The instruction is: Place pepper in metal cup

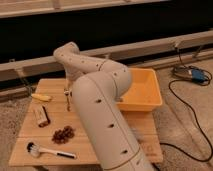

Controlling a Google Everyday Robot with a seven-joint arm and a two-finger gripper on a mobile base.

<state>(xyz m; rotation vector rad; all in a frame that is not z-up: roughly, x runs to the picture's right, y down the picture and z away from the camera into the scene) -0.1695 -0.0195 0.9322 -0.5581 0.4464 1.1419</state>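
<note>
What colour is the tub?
The tub is yellow, camera view; the gripper hangs over the table left of it.
</note>
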